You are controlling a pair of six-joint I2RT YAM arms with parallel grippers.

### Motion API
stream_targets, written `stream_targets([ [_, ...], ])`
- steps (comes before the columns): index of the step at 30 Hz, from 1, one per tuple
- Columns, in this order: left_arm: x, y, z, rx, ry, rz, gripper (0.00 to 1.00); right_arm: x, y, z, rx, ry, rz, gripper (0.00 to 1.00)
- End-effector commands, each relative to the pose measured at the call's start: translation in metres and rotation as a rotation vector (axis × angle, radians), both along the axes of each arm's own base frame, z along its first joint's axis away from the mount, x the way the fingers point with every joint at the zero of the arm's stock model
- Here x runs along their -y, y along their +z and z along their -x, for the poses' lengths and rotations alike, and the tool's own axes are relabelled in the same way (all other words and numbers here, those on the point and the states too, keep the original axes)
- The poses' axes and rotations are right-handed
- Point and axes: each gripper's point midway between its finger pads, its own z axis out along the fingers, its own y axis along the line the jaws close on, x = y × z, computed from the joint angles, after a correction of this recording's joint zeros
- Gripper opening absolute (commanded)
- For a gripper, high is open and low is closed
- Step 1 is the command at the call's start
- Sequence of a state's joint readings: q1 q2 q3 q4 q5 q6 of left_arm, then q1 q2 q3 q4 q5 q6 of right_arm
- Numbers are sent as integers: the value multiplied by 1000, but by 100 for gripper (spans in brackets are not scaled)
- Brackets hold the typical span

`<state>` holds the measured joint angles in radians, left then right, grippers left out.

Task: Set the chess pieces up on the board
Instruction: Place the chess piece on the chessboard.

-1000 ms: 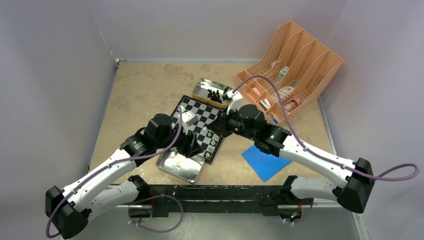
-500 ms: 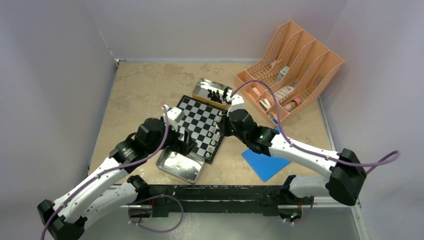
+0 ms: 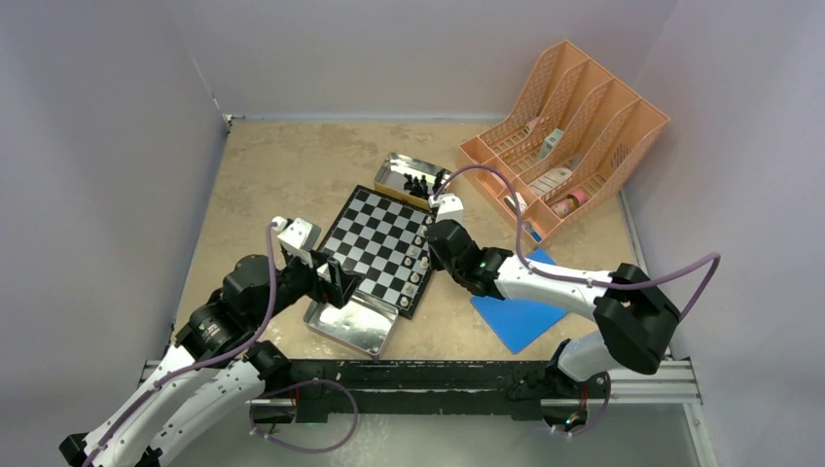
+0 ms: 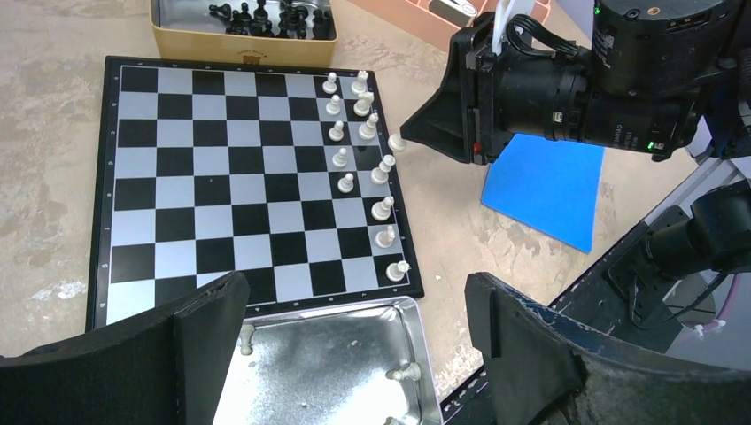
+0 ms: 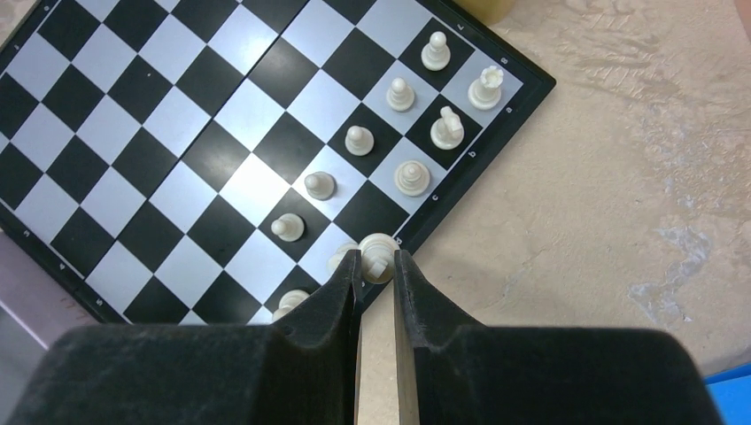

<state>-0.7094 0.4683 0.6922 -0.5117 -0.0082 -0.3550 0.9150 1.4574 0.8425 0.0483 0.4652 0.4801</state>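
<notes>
The right gripper (image 5: 376, 263) is pinching a white piece (image 5: 379, 255) between its narrowly parted fingertips, holding it at the rim of the board (image 5: 159, 133). Whether the piece's base is touching the border is hard to tell from here. Just ahead of the tips, other white pieces (image 5: 359, 140) are standing in two rows along that board edge, and a bare black square is lying directly in front. The left gripper (image 4: 354, 305) is hanging with its jaws spread wide, gripping nothing, right over the near tin (image 4: 328, 354), where a few stray white pieces (image 4: 403, 374) are lying. Beyond its fingers the board is stretching away, and past it the far tin (image 4: 221, 40) is holding black pieces (image 4: 261, 12).
</notes>
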Motion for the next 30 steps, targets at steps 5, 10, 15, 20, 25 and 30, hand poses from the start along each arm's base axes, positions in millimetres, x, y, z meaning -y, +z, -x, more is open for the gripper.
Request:
stream_targets([
  [5,2,3,-2,23,-9,-2,92,4,6,-18,66,-77,-2,10],
  [10,2,2,-1,14,-8,-3,91,4,2,-23,71,-70,10,10],
  [15,1,3,0,15,-6,5,91,-3,0,-21,52,-30,-6,10],
  [20,0,5,2,22,-5,15,91,-5,-9,-19,32,-18,-3,10],
  [25,-1,6,2,26,-6,17,90,-6,-17,-18,28,-7,-2,10],
  [30,-1,4,2,19,-6,12,90,-9,-25,-15,7,7,-4,10],
])
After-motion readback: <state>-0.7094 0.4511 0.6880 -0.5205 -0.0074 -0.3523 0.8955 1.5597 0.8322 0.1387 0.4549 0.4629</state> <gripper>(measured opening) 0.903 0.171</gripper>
